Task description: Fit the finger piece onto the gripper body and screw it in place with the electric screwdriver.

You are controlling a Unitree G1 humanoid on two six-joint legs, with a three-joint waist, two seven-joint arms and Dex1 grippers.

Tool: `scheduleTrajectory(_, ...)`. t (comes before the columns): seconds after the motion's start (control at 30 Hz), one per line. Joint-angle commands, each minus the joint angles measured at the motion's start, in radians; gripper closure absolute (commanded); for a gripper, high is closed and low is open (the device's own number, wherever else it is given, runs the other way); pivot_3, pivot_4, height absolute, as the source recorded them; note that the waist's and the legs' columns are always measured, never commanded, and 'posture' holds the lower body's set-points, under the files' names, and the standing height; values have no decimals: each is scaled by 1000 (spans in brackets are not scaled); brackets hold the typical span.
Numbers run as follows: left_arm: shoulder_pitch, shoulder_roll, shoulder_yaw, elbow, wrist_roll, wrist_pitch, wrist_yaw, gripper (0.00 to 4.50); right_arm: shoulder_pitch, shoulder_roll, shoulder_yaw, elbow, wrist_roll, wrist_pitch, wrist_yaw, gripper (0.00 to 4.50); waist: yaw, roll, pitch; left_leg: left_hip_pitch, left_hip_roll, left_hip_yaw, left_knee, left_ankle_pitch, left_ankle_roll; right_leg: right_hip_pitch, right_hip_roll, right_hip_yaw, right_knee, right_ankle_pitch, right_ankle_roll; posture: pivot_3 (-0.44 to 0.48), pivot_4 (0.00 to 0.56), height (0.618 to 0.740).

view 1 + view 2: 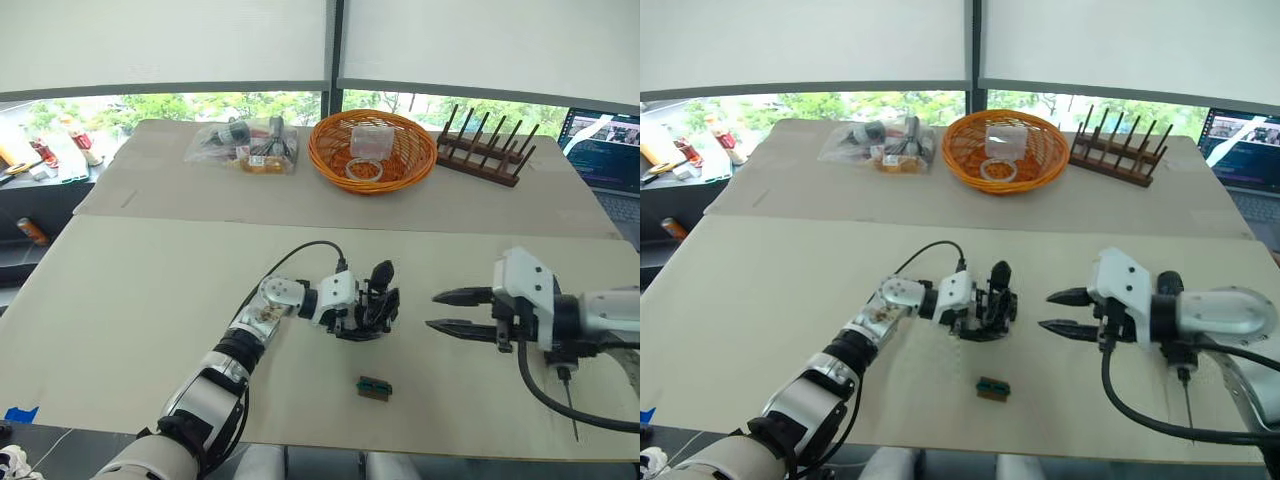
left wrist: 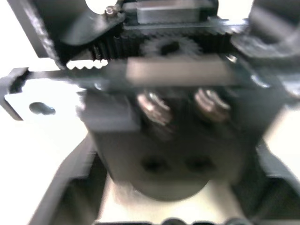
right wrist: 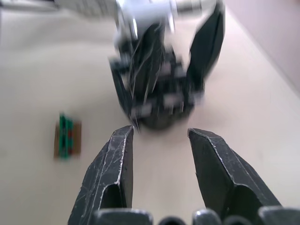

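Note:
My left gripper is letting go of the gripper body, a small black assembly on the middle of the table. A pointed black finger sticks up from the body; I cannot tell whether it is the finger piece. The left wrist view shows the body's gear, rack and two screws up close. My right gripper is open and empty, a short way to the right of the body with its tips pointing at it. The electric screwdriver lies mostly hidden behind my right wrist, its thin bit pointing toward the table's front edge.
A small green-and-black block lies in front of the body. At the back stand an orange basket, a wooden peg rack and a plastic bag of parts. A laptop sits far right.

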Motion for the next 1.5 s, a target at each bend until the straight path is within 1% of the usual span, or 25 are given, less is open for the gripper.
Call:
scheduleTrajectory(0.03, 47, 57, 15, -82, -7, 50, -19, 4, -8, -28, -116, -22, 46, 133, -61, 2167, -14, 0, 0, 1, 0, 0, 0, 0, 0, 0, 0, 0, 0, 0, 0, 0, 150, 740)
scheduleTrajectory(0.13, 96, 135, 51, -243, -61, 136, -49, 0, -25, -73, -178, 2, 91, 307, -107, 1271, -26, 2, 5, 1, 1, 0, 0, 0, 0, 0, 1, 0, 3, 0, 0, 0, 150, 740)
scheduleTrajectory(0.23, 149, 257, 99, -485, -182, 321, -133, 0, -18, -144, -214, 79, 80, 439, -126, 223, -28, 3, 10, 1, 1, 0, 0, 0, 0, -1, 1, 0, 4, 0, 0, 0, 150, 740)
scheduleTrajectory(0.27, 162, 301, 115, -558, -225, 384, -160, 0, -28, -162, -211, 121, 76, 491, -145, 13, -26, 3, 10, 0, 1, 0, 0, 0, 0, -2, 1, 0, 4, 0, 0, 0, 150, 740)
scheduleTrajectory(0.37, 166, 405, 172, -721, -339, 543, -197, 0, -50, -215, -158, 275, 21, 587, -206, 13, -17, 4, 11, -2, 1, 0, 0, 0, 0, -3, 0, 0, 3, 0, 0, 0, 150, 740)
scheduleTrajectory(0.4, 157, 428, 189, -760, -367, 571, -202, 0, -52, -223, -139, 317, -3, 579, -223, 13, -15, 4, 12, -3, 1, 0, 1, 0, 0, -3, -1, -1, 3, 0, 0, 0, 150, 740)
scheduleTrajectory(0.47, 125, 473, 216, -821, -427, 645, -224, 0, -72, -241, -93, 416, -32, 634, -263, 13, -8, 5, 12, -3, 1, 0, 1, 0, 0, -3, -1, -1, 2, 0, 0, 0, 150, 740)
scheduleTrajectory(0.5, 101, 499, 230, -852, -469, 690, -247, 0, -74, -248, -67, 460, -56, 625, -279, 13, -5, 5, 12, -3, 1, 0, 0, 0, 0, -3, -1, -1, 1, 0, 0, 0, 150, 740)
scheduleTrajectory(0.6, 21, 562, 272, -918, -595, 804, -305, 0, -119, -254, 3, 546, -45, 700, -268, 13, -7, 5, 13, -6, 1, 1, 0, 0, 0, -7, -1, -1, 1, 0, 0, 0, 150, 740)
scheduleTrajectory(0.63, -5, 572, 285, -931, -633, 837, -308, 0, -155, -246, 25, 566, -25, 737, -255, 13, -9, 7, 13, -9, 1, 1, 1, 0, 0, -9, -1, -1, 2, 0, 0, 0, 150, 740)
scheduleTrajectory(0.7, -44, 579, 304, -949, -681, 872, -305, 0, -206, -239, 77, 592, -13, 759, -234, 13, -17, 7, 13, -9, 1, 1, 1, 0, 0, -9, -1, -1, 2, 0, 0, 0, 150, 740)
scheduleTrajectory(0.8, -66, 575, 310, -974, -698, 855, -311, 0, -287, -192, 142, 661, -35, 748, -254, 13, -30, 7, 13, -8, 1, 1, 1, 0, 0, -9, 0, -1, 2, 0, 0, 0, 150, 740)
scheduleTrajectory(0.87, -72, 585, 307, -999, -730, 883, -316, 0, -338, -159, 176, 727, -49, 748, -266, 13, -33, 7, 14, -8, 1, 1, 1, 0, 0, -9, 0, -1, 2, 0, 0, 0, 150, 740)
scheduleTrajectory(1.03, -75, 606, 310, -1024, -767, 914, -323, 0, -373, -155, 258, 771, -46, 707, -188, 13, -31, 8, 15, -9, 1, 1, 2, 0, 0, -9, 0, -1, 2, 0, 0, 0, 150, 740)
scheduleTrajectory(1.07, -76, 608, 308, -1023, -769, 915, -322, 0, -382, -151, 269, 779, -51, 692, -177, 259, -32, 8, 16, -9, 1, 1, 2, 0, 0, -9, 0, -1, 2, 0, 0, 0, 150, 740)
scheduleTrajectory(1.13, -69, 614, 291, -1021, -740, 899, -317, 0, -373, -172, 312, 764, -81, 605, -130, 837, -33, 8, 16, -8, 1, 1, 2, 0, 0, -9, 0, -1, 2, 0, 0, 0, 150, 740)
scheduleTrajectory(1.17, -57, 617, 273, -1014, -703, 872, -314, 0, -358, -200, 341, 729, -113, 496, -78, 1067, -33, 8, 16, -8, 1, 1, 2, 0, 0, -9, 0, -1, 3, 0, 0, 0, 150, 740)
scheduleTrajectory(1.2, -45, 622, 260, -1006, -673, 846, -320, 0, -353, -231, 367, 691, -143, 375, -9, 1537, -33, 8, 16, -8, 1, 1, 2, 0, 0, -9, 0, -1, 3, 0, 0, 0, 150, 740)
scheduleTrajectory(1.27, -27, 645, 258, -999, -668, 834, -358, 0, -440, -279, 417, 650, -165, 296, 107, 2193, -41, 15, 21, -8, 1, 1, 2, 0, 0, -9, 0, 0, 3, 0, 1, 0, 150, 740)
scheduleTrajectory(1.3, -28, 652, 260, -997, -676, 836, -370, 0, -458, -308, 441, 631, -187, 235, 167, 2485, -47, 20, 24, -8, 1, 2, 3, 0, -1, -10, 0, 1, 3, 1, 1, 0, 150, 740)
scheduleTrajectory(1.33, -34, 655, 258, -993, -676, 831, -378, 0, -454, -345, 467, 606, -216, 168, 224, 2596, -49, 23, 27, -9, 1, 2, 3, 1, -2, -10, 0, 1, 3, 1, 2, 0, 150, 740)
scheduleTrajectory(1.37, -43, 650, 251, -987, -665, 816, -383, 0, -428, -374, 488, 571, -234, 110, 277, 2595, -50, 26, 29, -10, 1, 2, 3, 1, -2, -12, 0, 1, 5, 1, 2, 0, 150, 740)
scheduleTrajectory(1.43, -56, 642, 237, -976, -648, 799, -392, 0, -398, -397, 513, 537, -252, 56, 332, 2595, -44, 26, 29, -11, 1, 2, 2, 1, -2, -14, 0, -1, 5, 0, 2, 0, 150, 740)
scheduleTrajectory(1.5, -65, 631, 227, -968, -647, 790, -405, 0, -394, -348, 540, 561, -333, -46, 278, 2595, -42, 25, 29, -13, 2, 0, 2, 1, -2, -14, 0, -3, 4, 0, 1, 0, 150, 740)
